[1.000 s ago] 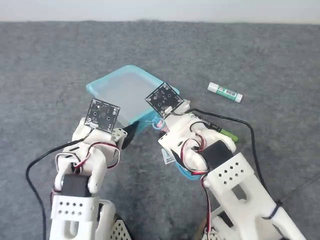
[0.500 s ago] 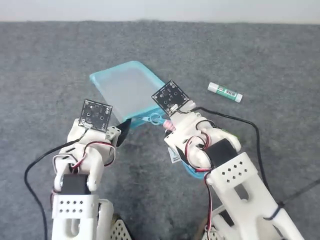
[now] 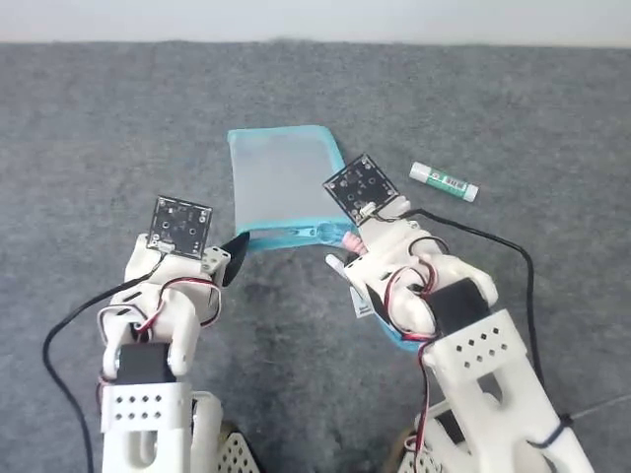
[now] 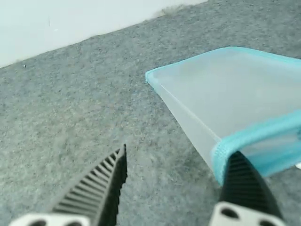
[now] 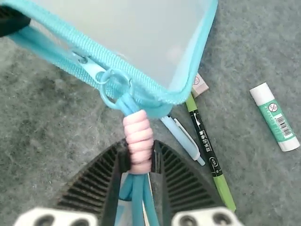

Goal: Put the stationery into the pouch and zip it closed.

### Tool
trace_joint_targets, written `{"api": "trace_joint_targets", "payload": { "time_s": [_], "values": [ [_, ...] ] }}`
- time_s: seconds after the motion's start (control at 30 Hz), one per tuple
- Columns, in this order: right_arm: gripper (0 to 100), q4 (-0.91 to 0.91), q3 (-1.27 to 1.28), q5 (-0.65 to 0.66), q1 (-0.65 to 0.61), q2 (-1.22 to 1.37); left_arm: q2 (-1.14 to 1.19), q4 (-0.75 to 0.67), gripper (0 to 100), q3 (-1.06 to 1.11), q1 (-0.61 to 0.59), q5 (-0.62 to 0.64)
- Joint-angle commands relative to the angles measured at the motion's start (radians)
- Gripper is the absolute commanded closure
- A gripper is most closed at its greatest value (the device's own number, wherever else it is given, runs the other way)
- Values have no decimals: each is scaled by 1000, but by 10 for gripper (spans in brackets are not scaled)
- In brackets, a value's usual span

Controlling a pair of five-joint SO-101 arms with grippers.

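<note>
Two hands meet the pouch [image 3: 281,182] along its near edge. The right hand [image 5: 138,150] is clenched on the pink zip pull [image 5: 137,134], whose cord loops through the ring at the slider [image 5: 91,70]. The left hand [image 4: 178,155] is spread wide and grips nothing, with one finger [image 4: 237,181] touching the pouch's blue-edged corner. The zip line runs straight from that corner to the pull, so by my judgement any tug along it needs the left hand to pinch the corner first. Beyond both hands, the pouch is held up off the grey bench [image 3: 118,118] at its near edge. The stationery is outside the pouch, on the right arm's side, so that arm is the nearer one. A green pen [image 5: 207,150] and a blue pen [image 5: 183,139] lie side by side, their far ends tucked under the pouch's corner. A glue stick [image 5: 274,117] lies farther out, apart from them.
</note>
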Motion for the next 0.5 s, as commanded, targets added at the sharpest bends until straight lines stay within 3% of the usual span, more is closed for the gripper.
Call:
{"api": "trace_joint_targets", "payload": {
  "time_s": [0.0,0.23,0.47],
  "values": [
    [992,13,-11,-11,-27,-61,14,-32,695,-1,34,-6],
    [992,113,-69,6,-203,-127,14,-48,695,12,84,68],
    [992,168,-60,61,-283,-236,14,-192,696,96,84,84]
  ]
}}
